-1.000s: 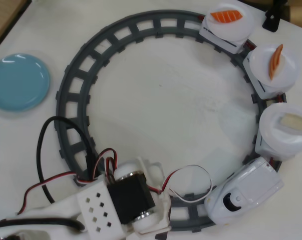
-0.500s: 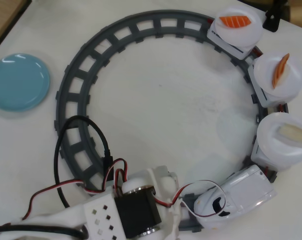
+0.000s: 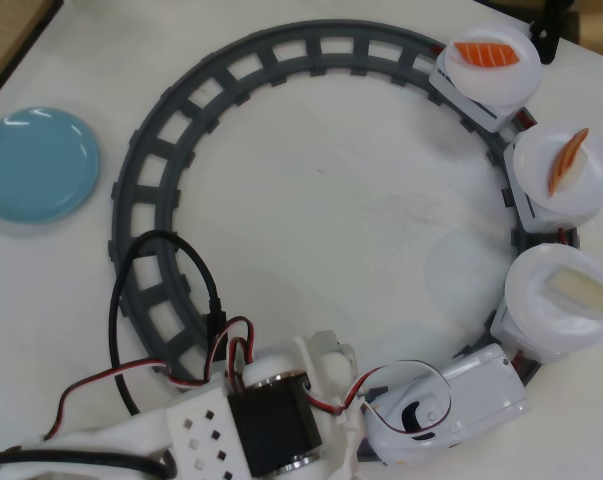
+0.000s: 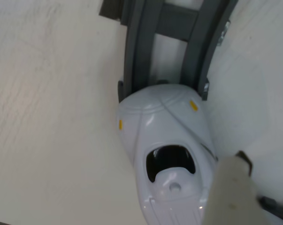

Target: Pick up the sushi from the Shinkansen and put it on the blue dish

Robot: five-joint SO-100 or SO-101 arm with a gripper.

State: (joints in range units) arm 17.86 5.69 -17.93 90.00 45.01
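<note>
in the overhead view the shinkansen (image 3: 451,408) sits on the grey track (image 3: 151,180) at about 5 o'clock, drawing three white plates. the sushi (image 3: 486,54) lies on the rearmost plate at 1 o'clock. the blue dish (image 3: 36,165) rests on the worktop at 9 o'clock, outside the ring. the gripper (image 4: 230,192) hangs over the train's nose; i cannot tell whether its jaws are apart.

a grey ring of toy track (image 3: 181,110) lies on the white desk (image 3: 321,210), filling most of it. a pale cream block (image 3: 583,291) rests on a round white plate (image 3: 541,320) by the desk's right edge. brown wood (image 3: 6,30) shows past the top left corner.
</note>
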